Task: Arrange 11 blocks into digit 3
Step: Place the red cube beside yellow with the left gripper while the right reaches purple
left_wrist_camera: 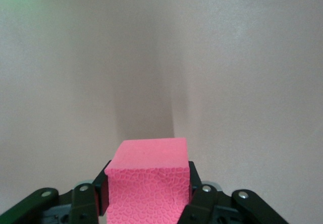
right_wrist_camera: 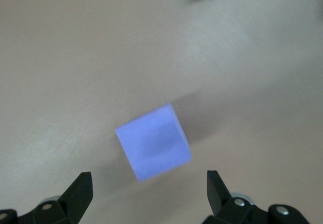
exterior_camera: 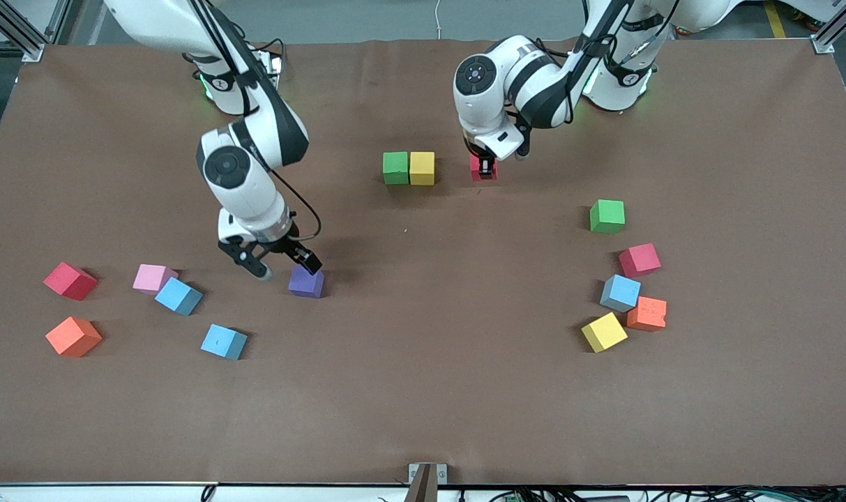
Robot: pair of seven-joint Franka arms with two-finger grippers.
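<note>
The brown surface [exterior_camera: 423, 390] carries scattered blocks. The left claw [exterior_camera: 486, 169] grips a red block [left_wrist_camera: 149, 183], clear of the surface, just beside the yellow block [exterior_camera: 422, 168], which touches a green block [exterior_camera: 395, 168]. The right claw [exterior_camera: 286, 268] is wide open and holds nothing; the purple block [exterior_camera: 306, 282] lies under it, close to one fingertip [exterior_camera: 312, 263]. More blocks lie near each end.

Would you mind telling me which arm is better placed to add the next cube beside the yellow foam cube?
Left: its gripper already holds a red foam cube near the yellow foam cube; the right gripper is open.
</note>
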